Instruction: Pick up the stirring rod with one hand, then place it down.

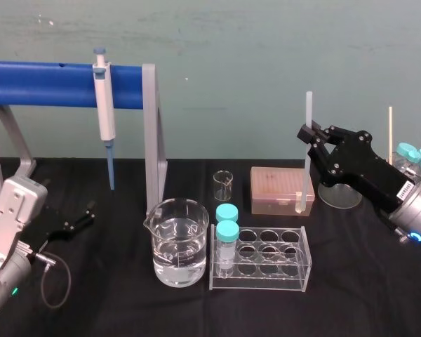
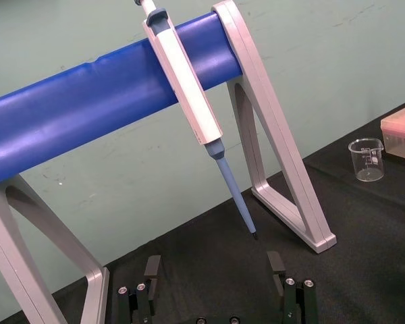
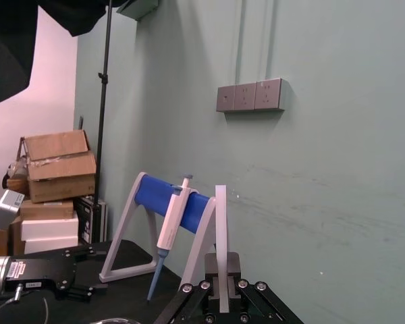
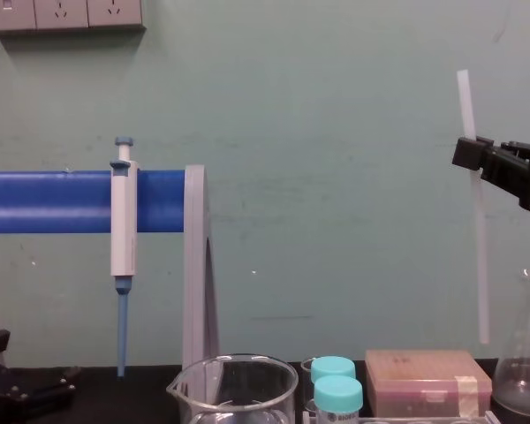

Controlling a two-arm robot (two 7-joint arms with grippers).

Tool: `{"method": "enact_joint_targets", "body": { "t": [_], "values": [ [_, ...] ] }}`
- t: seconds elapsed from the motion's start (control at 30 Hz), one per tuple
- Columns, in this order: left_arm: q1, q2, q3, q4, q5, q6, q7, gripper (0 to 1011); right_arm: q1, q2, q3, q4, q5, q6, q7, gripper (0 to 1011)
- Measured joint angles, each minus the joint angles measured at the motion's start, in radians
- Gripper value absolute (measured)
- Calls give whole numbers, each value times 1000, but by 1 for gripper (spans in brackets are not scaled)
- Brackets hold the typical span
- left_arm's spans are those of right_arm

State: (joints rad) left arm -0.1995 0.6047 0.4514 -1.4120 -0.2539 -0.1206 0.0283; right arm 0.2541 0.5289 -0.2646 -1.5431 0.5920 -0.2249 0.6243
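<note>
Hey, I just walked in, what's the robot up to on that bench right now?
The black right gripper is shut on the long thin translucent white stirring rod, holding it roughly upright in the air. Its lower end hangs by the pinkish box, off the black table. The left gripper is parked open and idle at the table's left.

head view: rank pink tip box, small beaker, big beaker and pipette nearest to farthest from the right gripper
From the right gripper, shut on the stirring rod:
1. pink tip box, right beside it
2. small beaker, centre back
3. big beaker, centre front
4. pipette, hanging far left
The left gripper sits parked, far left.
</note>
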Motion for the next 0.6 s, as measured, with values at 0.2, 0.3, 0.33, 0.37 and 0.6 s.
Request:
{"method": "enact_joint_targets", "body": {
  "t": [0.2, 0.3, 0.33, 0.37, 0.6],
  "values": [
    [0, 0, 0, 0, 0, 0, 0, 1000, 0, 0, 0, 0, 1, 0, 1, 64],
    [0, 0, 0, 0, 0, 0, 0, 1000, 0, 0, -1, 1, 2, 1, 2, 64],
    [0, 0, 0, 0, 0, 0, 0, 1000, 0, 0, -2, 2, 2, 1, 2, 64],
    [0, 0, 0, 0, 0, 0, 0, 1000, 0, 0, -2, 2, 2, 1, 2, 65],
    [0, 0, 0, 0, 0, 0, 0, 1000, -1, 1, -3, 0, 2, 1, 2, 64]
  ]
}}
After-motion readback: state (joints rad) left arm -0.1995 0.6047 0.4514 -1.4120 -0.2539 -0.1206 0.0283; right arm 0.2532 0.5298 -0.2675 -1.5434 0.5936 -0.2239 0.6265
